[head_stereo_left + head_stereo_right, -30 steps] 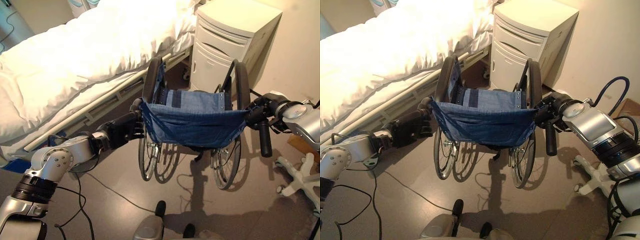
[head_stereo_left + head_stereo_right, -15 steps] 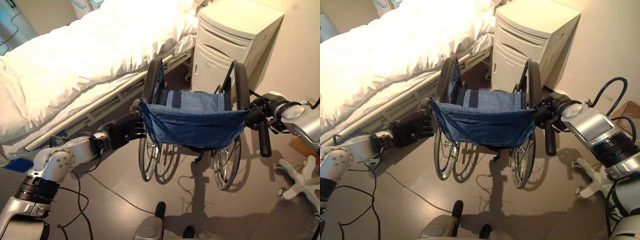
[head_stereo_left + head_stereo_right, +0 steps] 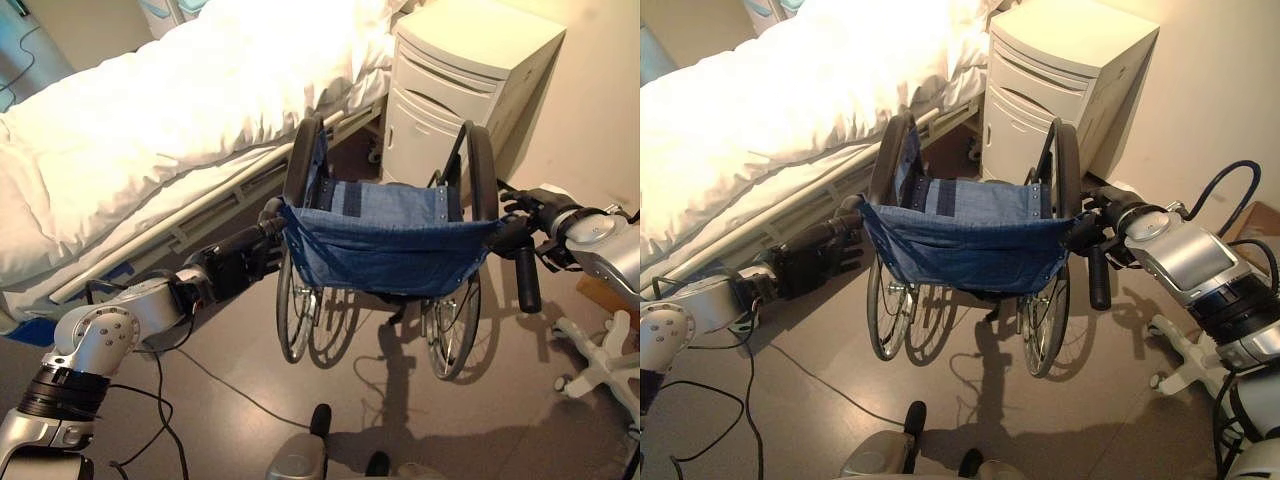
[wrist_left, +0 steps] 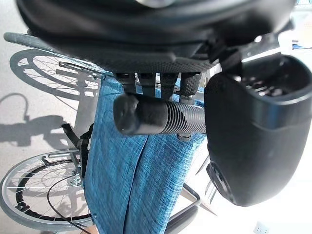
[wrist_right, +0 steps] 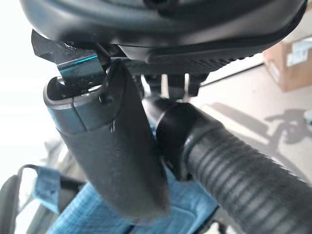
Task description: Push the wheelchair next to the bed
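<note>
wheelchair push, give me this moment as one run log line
left hand: opening at left push handle | right hand: opening at right push handle | wheelchair: beside bed, facing cabinet

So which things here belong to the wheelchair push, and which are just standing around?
Part of the job:
wheelchair
bed
left hand, opening at the left push handle
right hand, on the right push handle

Just standing about:
bedside cabinet
cardboard box
</note>
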{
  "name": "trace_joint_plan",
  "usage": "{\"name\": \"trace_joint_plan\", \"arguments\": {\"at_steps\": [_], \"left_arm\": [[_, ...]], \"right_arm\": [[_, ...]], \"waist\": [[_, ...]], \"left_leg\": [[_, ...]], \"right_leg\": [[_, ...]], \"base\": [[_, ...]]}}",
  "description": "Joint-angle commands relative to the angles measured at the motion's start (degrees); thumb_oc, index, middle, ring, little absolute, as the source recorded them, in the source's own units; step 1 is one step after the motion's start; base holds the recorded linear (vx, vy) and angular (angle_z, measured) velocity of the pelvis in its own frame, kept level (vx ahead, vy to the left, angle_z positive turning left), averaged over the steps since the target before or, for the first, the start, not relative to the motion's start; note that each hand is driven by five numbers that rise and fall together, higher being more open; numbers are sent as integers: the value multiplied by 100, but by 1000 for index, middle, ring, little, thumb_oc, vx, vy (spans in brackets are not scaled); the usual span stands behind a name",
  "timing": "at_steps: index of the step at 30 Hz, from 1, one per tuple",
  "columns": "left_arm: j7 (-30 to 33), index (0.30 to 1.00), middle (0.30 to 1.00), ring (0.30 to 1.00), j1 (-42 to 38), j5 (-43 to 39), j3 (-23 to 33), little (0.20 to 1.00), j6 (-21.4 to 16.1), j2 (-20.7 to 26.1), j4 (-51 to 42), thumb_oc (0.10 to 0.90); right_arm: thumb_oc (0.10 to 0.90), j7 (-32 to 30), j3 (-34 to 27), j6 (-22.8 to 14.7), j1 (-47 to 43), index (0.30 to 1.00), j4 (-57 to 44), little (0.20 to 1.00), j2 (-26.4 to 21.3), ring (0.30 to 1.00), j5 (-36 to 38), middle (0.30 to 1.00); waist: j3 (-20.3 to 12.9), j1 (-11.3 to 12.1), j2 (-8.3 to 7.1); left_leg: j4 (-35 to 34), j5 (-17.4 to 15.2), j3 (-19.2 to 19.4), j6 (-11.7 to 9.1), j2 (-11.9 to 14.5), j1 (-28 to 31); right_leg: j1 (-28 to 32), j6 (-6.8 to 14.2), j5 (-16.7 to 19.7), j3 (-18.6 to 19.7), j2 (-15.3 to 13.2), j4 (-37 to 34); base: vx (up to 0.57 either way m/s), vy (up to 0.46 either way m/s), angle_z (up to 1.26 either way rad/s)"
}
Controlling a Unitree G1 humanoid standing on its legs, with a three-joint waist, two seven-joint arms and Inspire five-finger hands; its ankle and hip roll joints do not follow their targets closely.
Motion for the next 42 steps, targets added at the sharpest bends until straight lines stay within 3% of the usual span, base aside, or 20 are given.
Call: {"name": "trace_joint_plan", "arguments": {"at_steps": [1, 5, 13, 15, 17, 18, 23, 26, 30, 34, 35, 38, 42], "left_arm": [[237, 900, 900, 900, 54, 109, 1502, 900, -1375, 731, 64, 800], [347, 900, 900, 900, 639, 119, 2335, 900, -1555, 612, -127, 800], [332, 900, 900, 900, 1471, 208, 3259, 900, -1583, 193, -365, 800], [338, 900, 900, 900, 1805, 226, 3547, 900, -1637, -1, -469, 800], [337, 900, 900, 900, 1928, 203, 3669, 900, -1658, -79, -500, 800], [332, 900, 900, 900, 2123, 244, 3851, 900, -1619, -228, -577, 800], [326, 900, 900, 900, 2611, 434, 4211, 900, -1402, -559, -519, 800], [186, 900, 900, 900, 2997, 495, 4441, 900, -1317, -776, -224, 800], [82, 900, 900, 900, 3213, 309, 4584, 900, -1269, -1095, 134, 800], [-22, 900, 900, 900, 3351, 249, 4572, 900, -1156, -1399, 696, 800], [-300, 900, 900, 900, 3329, 425, 4478, 900, -1210, -1520, 1120, 800], [-598, 900, 900, 900, 3279, 709, 4234, 900, -1370, -1727, 1682, 800], [-1043, 900, 900, 900, 3146, 996, 3832, 900, -1709, -1874, 2361, 800]], "right_arm": [[800, -236, -876, -1290, -72, 900, -778, 900, 451, 900, 406, 900], [800, -296, -1882, -1427, 802, 900, -1216, 900, 313, 900, 198, 900], [800, -445, -3761, -1748, 2423, 900, -1535, 900, 278, 900, -154, 900], [800, -582, -4538, -1926, 3173, 900, -1739, 900, 432, 900, -307, 900], [800, -665, -4863, -2000, 3478, 900, -1838, 900, 502, 900, -348, 900], [800, -741, -5382, -2191, 3989, 900, -1943, 900, 663, 900, -438, 900], [800, -919, -6466, -2522, 5011, 900, -2106, 900, 1033, 900, -443, 900], [800, -926, -7130, -3034, 5739, 900, -2070, 900, 1458, 900, -264, 900], [800, -827, -7423, -3687, 6147, 900, -1915, 900, 2023, 900, 136, 900], [800, -710, -7466, -4669, 6259, 900, -1699, 900, 2543, 900, 1323, 900], [800, -502, -7346, -5067, 6151, 900, -1385, 900, 2834, 900, 1548, 900], [800, 84, -7140, -5501, 6018, 900, -700, 900, 3348, 900, 2205, 900], [800, 684, -7060, -5683, 5899, 900, 677, 900, 3643, 900, 2545, 900]], "waist": [[-1131, 424, -219], [-1133, 345, -208], [-1135, 189, -206], [-1131, 94, -194], [-1131, 55, -186], [-1133, -26, -171], [-1166, -222, -137], [-1160, -381, -109], [-1174, -515, -69], [-1200, -623, -28], [-1199, -655, -11], [-1181, -713, 6], [-1163, -728, 10]], "left_leg": [[-490, -227, 464, -12, -69, 764], [-554, -182, 508, -2, -57, 757], [-598, -221, 582, -11, -25, 764], [-602, -242, 650, -9, -6, 769], [-606, -250, 682, -8, 2, 767], [-613, -264, 729, -10, 15, 776], [-622, -340, 834, -27, 44, 818], [-628, -368, 925, -26, 56, 830], [-634, -382, 1020, -35, 82, 823], [-636, -383, 1111, -46, 102, 793], [-631, -382, 1134, -55, 99, 780], [-623, -381, 1164, -58, 90, 767], [-605, -390, 1206, -67, 88, 763]], "right_leg": [[-464, 690, 1062, 427, -555, -283], [-508, 660, 1082, 475, -521, -281], [-543, 669, 1048, 530, -515, -285], [-568, 668, 1030, 593, -505, -284], [-583, 667, 1027, 628, -496, -285], [-602, 674, 1024, 668, -486, -284], [-629, 711, 962, 780, -472, -283], [-654, 729, 969, 868, -465, -316], [-696, 741, 991, 956, -454, -359], [-758, 759, 1022, 1013, -459, -388], [-786, 768, 1035, 1027, -460, -381], [-820, 781, 1064, 1063, -467, -387], [-832, 800, 1095, 1080, -480, -398]], "base": [[-36, 4, 0], [-19, 2, -1], [-9, -1, 18], [-21, -2, 29], [-20, -4, 30], [-25, -9, 19], [-3, -9, 14], [3, 0, 1], [-20, 3, -11], [-33, 4, 0], [-32, 4, -19], [-35, 6, -8], [0, 0, 0]]}}
